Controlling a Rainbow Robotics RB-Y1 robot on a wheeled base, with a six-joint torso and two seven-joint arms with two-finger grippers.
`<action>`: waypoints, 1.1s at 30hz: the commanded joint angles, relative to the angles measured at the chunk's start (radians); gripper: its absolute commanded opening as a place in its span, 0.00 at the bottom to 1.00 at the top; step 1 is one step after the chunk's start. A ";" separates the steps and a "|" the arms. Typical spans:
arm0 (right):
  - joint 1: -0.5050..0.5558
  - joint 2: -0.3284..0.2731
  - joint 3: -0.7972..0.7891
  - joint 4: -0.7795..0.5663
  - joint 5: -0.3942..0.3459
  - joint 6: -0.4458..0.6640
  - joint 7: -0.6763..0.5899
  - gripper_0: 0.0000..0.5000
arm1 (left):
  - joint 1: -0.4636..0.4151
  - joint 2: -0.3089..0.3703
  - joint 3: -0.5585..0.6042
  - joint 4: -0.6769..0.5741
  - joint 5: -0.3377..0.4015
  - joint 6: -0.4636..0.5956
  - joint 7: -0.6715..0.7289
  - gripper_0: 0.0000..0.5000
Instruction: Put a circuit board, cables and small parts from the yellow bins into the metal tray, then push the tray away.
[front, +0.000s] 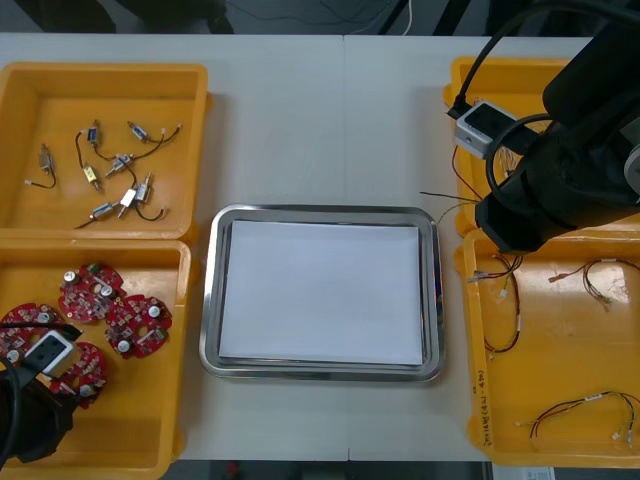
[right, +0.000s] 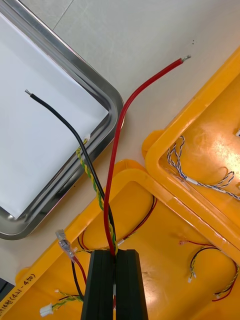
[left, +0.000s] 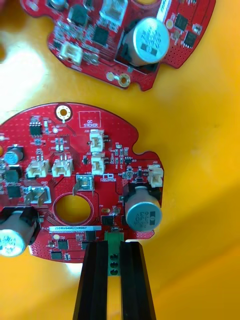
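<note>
Red cable and black cable rise from the right gripper, its jaws pinched narrow on them, above the right yellow bin at 3 o'clock of the metal tray on the tabletop. At 8 o'clock, the left gripper has its jaws clamped on a circuit board by its green connector, in the left yellow bin.

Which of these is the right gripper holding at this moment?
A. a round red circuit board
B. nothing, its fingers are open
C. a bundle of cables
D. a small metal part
C: in the right wrist view the right gripper is shut on cables, with red and black strands rising from between its fingers above a yellow bin. The left gripper grips a circuit board.
</note>
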 joint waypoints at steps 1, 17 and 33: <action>-0.032 0.017 0.011 -0.027 0.008 0.004 -0.030 0.00 | -0.012 0.018 0.105 -0.078 0.031 0.094 -0.065 0.00; -0.032 0.019 0.011 -0.025 0.010 0.004 -0.030 0.00 | -0.138 -0.115 0.318 -0.232 0.103 0.508 -0.007 0.00; -0.030 0.017 0.010 -0.027 0.011 0.004 -0.030 0.00 | -0.357 -0.148 0.326 -0.411 0.144 0.815 0.313 0.00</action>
